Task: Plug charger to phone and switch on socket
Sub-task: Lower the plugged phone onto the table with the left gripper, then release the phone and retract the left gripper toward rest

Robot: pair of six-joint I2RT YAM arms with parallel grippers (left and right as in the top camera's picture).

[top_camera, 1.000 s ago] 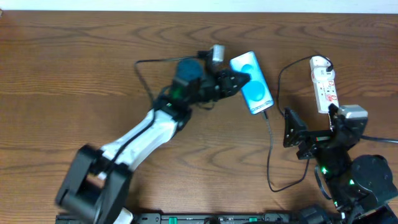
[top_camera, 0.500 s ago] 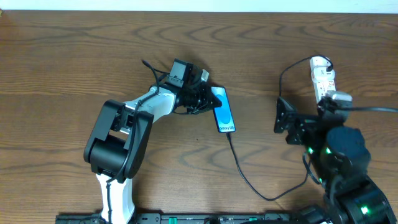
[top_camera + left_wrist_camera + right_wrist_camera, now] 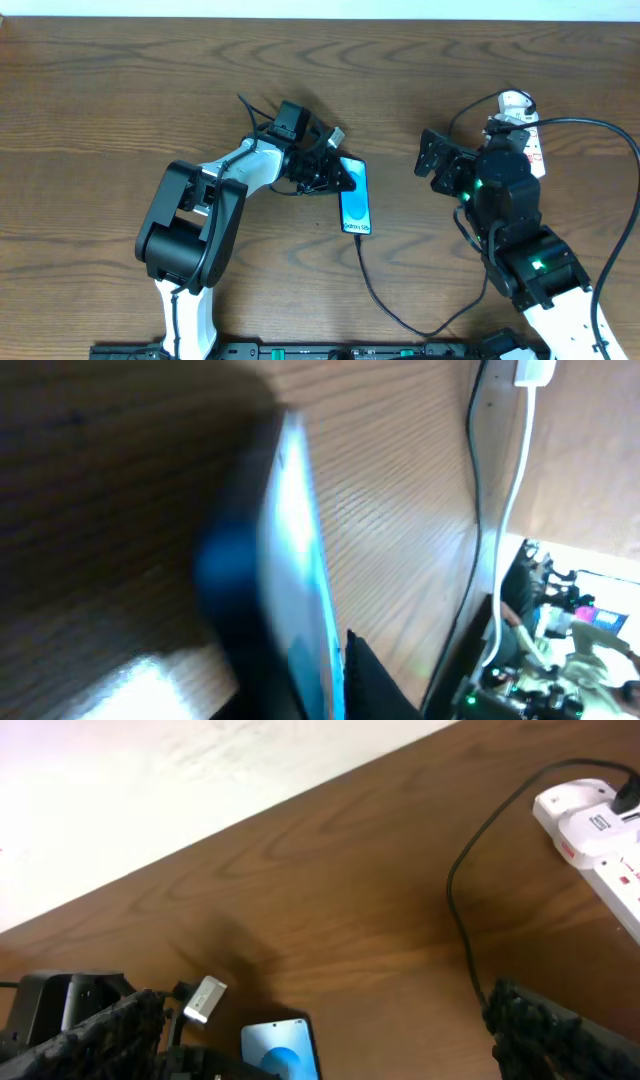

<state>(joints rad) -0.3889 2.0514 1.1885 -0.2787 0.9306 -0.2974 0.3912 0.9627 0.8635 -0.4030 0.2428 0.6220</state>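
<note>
Left tool [image 3: 338,177] pinches the phone [image 3: 356,198]; right tool [image 3: 433,160] gapes wide.
Slick, fragile glass: hold its edges; charger [image 3: 361,255] limp.

The left arm [image 3: 235,168] reaches rightward, the left gripper [image 3: 336,176] clamped on the phone [image 3: 356,203]; the right gripper [image 3: 434,163] hangs spread wide.

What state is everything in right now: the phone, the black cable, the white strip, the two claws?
phone: screen lit, face up.
charger: plugged into the phone's bottom end.
socket: switch position too small to tell.
left gripper: jaws closed on the phone's top corner.
right gripper: jaws open, empty.
</note>
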